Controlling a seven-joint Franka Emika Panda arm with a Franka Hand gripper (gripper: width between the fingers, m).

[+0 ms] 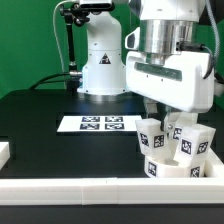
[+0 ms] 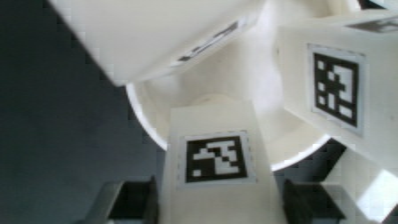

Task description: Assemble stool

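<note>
Stool seat mostly hidden behind legs.

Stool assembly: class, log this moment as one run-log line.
gripper: shut on leg | seat: legs up | marker board: table

Black table with the marker board, white border rails, upturned stool.

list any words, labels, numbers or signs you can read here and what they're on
No words, brand names or numbers can be read in either view.
Black-and-white square marker tags, patterns and not text: on the stool legs and on the marker board.
One such tag shows large on the leg between the fingers in the wrist view; it carries no letters.
</note>
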